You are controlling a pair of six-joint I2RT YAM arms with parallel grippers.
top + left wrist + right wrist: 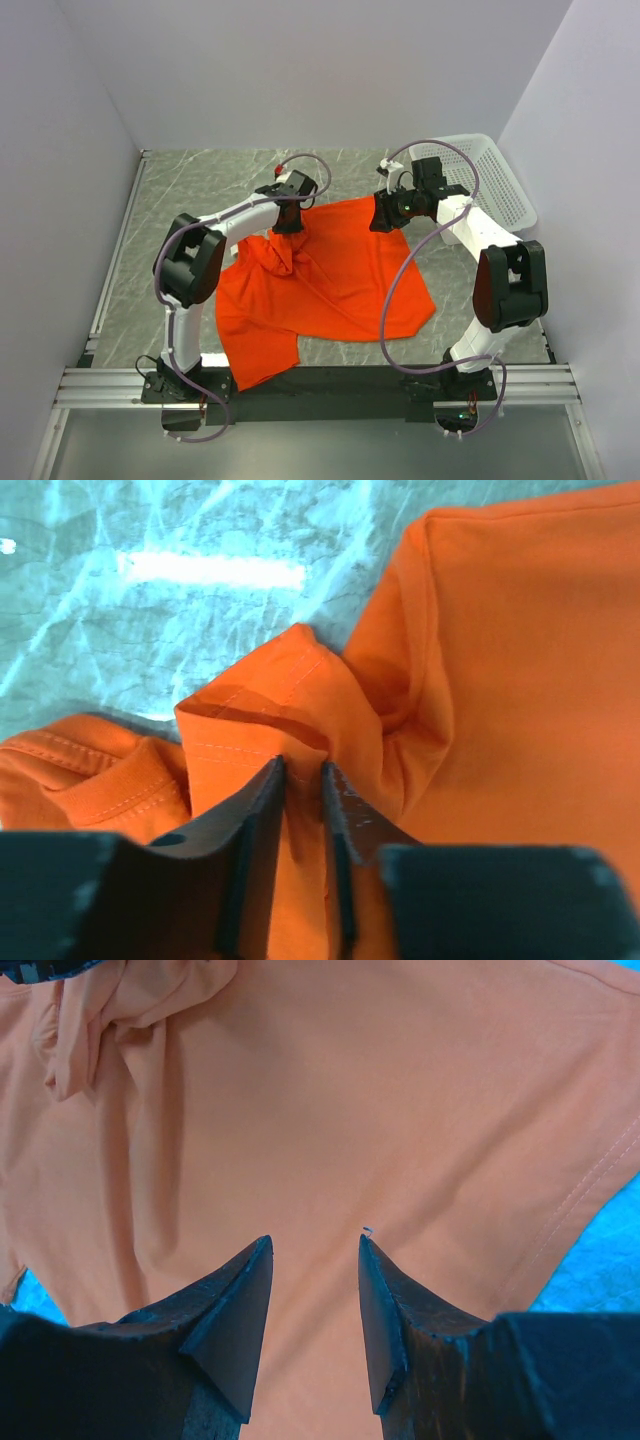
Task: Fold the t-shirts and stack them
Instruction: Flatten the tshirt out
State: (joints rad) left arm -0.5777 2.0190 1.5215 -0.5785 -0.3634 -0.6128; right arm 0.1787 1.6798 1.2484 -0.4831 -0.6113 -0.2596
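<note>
Your left gripper (pixel 303 767) pinched on a raised fold of the orange-red t-shirt (pixel 335 280), your right gripper (pixel 315 1242) parted over flat cloth, shirt spread on the grey marbled table (pixel 200 185), white mesh basket (pixel 490 175) in the far right corner, plain white walls (pixel 320 70) around.

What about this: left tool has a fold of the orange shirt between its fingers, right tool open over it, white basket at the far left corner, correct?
Wrong corner: the top external view shows the white basket at the far right corner. The left tool does have a fold of the orange shirt between its fingers, and the right tool is open over it.
</note>
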